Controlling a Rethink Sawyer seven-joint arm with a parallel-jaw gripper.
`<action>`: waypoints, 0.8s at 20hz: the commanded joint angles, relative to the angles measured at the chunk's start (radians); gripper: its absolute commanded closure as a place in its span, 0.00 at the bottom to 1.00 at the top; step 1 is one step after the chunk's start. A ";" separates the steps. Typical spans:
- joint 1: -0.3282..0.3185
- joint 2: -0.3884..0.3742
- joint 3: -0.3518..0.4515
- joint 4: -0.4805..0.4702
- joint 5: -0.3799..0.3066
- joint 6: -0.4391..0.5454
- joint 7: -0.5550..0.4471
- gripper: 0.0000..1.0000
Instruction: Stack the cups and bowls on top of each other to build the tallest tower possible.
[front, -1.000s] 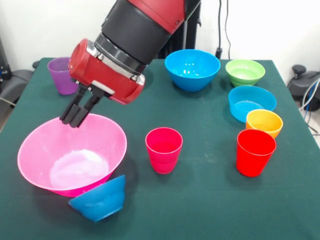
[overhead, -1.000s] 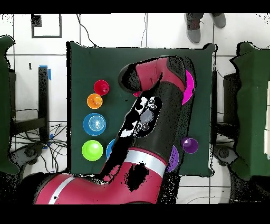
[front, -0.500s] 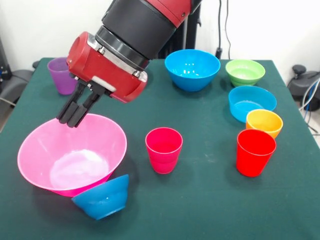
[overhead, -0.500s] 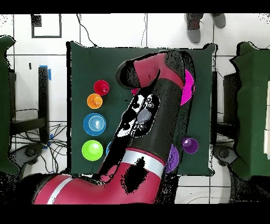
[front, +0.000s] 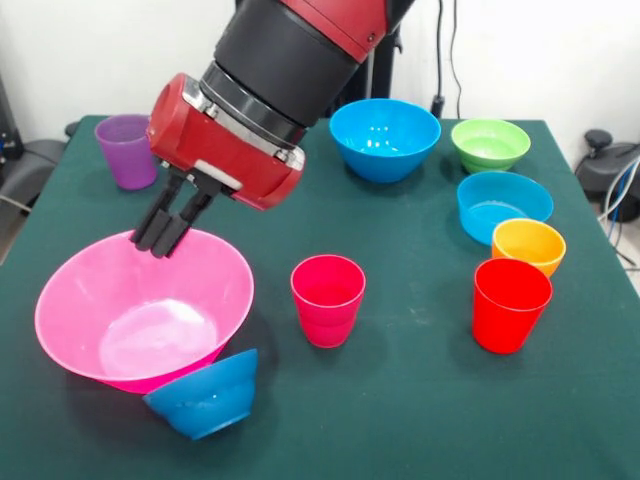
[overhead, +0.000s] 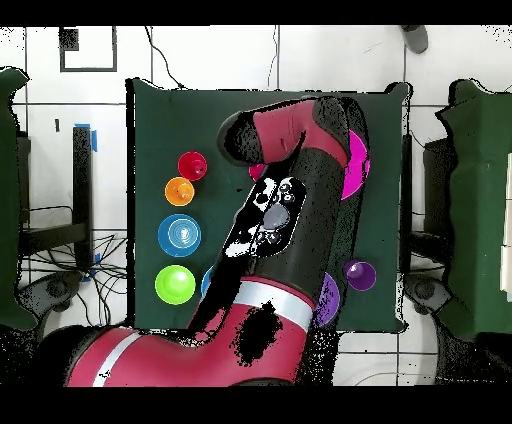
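Hanging over the far rim of the huge pink bowl (front: 140, 318) in the front view, gripper (front: 163, 238) with its two dark fingers (front: 150, 228) pressed close together and holding nothing, tips just above the bowl's back edge. Resting tipped on its side against the pink bowl's near wall, small blue bowl (front: 203, 396), mouth turned toward the pink one. Standing upright well behind, near the table's far left corner, purple cup (front: 127, 150). Upright just right of the pink bowl, magenta-pink cup (front: 327, 299), apart from it. Farther right, red cup (front: 511, 304), with the orange cup (front: 528, 246) touching or nearly touching it from behind, then cyan bowl (front: 503, 205) and green bowl (front: 490, 144) in a row toward the far edge. Sitting at the far middle of the green table (front: 400, 400), large blue bowl (front: 385, 138), just right of the red and black arm (front: 280, 60). Seen from overhead, arm (overhead: 290, 210) covering most of the table's middle, gripper not visible beneath it. Peeking out at the arm's right edge, a slice of the pink bowl (overhead: 356, 168). Lined up on the left, red cup (overhead: 192, 165), orange cup (overhead: 179, 190), cyan bowl (overhead: 179, 235) and green bowl (overhead: 175, 284). Lower right, purple cup (overhead: 359, 274), with a sliver of a large purple bowl (overhead: 329, 298) beside it.
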 joint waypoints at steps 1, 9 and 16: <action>-0.018 0.083 0.173 -0.020 0.062 0.071 0.051 1.00; -0.037 0.094 0.227 0.005 0.150 -0.007 0.106 1.00; -0.084 0.083 0.312 0.058 0.213 -0.108 0.096 1.00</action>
